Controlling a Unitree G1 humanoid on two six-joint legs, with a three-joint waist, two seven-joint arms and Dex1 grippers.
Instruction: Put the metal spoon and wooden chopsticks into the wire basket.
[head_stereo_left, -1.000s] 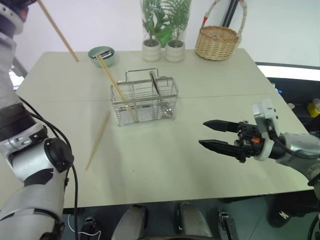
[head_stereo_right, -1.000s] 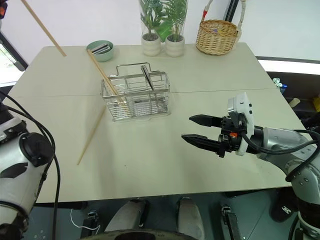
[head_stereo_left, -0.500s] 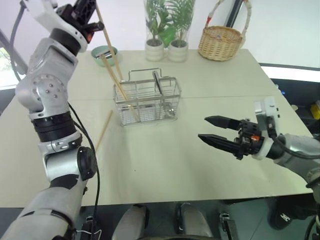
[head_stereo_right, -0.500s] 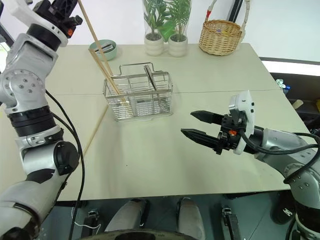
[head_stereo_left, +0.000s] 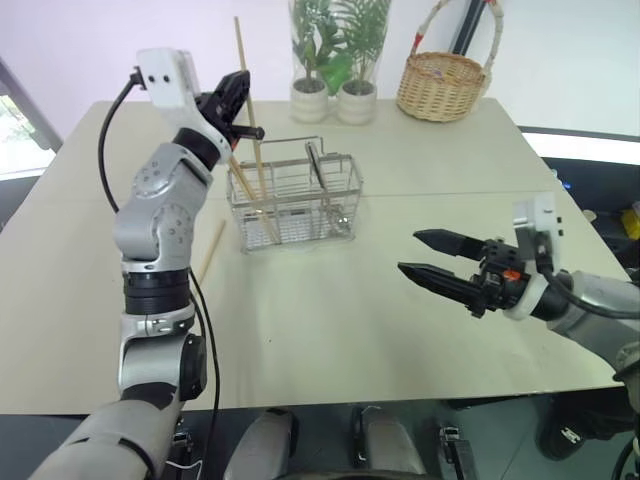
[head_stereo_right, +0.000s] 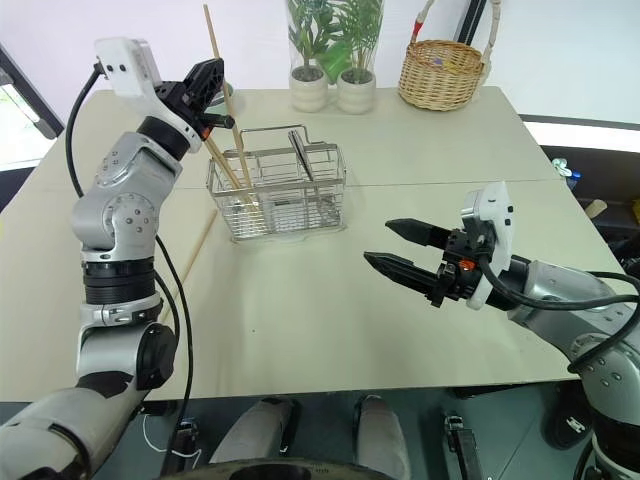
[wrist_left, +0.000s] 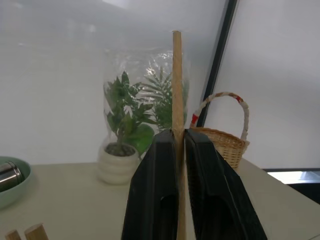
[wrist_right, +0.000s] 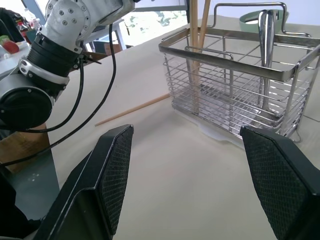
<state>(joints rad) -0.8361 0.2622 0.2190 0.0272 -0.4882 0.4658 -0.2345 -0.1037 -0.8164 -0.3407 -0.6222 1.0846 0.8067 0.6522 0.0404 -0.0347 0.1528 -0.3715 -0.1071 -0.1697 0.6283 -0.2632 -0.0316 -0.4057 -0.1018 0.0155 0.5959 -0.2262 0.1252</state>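
The left gripper (head_stereo_left: 238, 100) clenches one of the wooden chopsticks (head_stereo_left: 248, 90) upright above the wire basket (head_stereo_left: 293, 205), which already holds two other chopsticks and the metal spoon (head_stereo_left: 316, 170). A fourth chopstick (head_stereo_left: 208, 253) lies on the surface (head_stereo_left: 330, 320) just left of the basket. Beyond the basket stand a green bowl (wrist_left: 12, 186), potted plants (head_stereo_left: 330, 60) and a wicker basket (head_stereo_left: 440, 85). The right gripper (head_stereo_left: 440, 262) hovers released, well right of the basket.

Four long, thin chopsticks of pale tan wood: one upright (head_stereo_left: 247, 100), two leaning in the basket (head_stereo_left: 243, 186), one flat on the table (head_stereo_left: 208, 252). One shiny silver metal spoon (head_stereo_left: 314, 166). One silver wire-mesh basket (head_stereo_left: 295, 205). One woven wicker basket with a tall handle (head_stereo_left: 437, 82). Two white pots of green plants (head_stereo_left: 327, 92) at the table's far edge. One pale green bowl (head_stereo_right: 221, 95).
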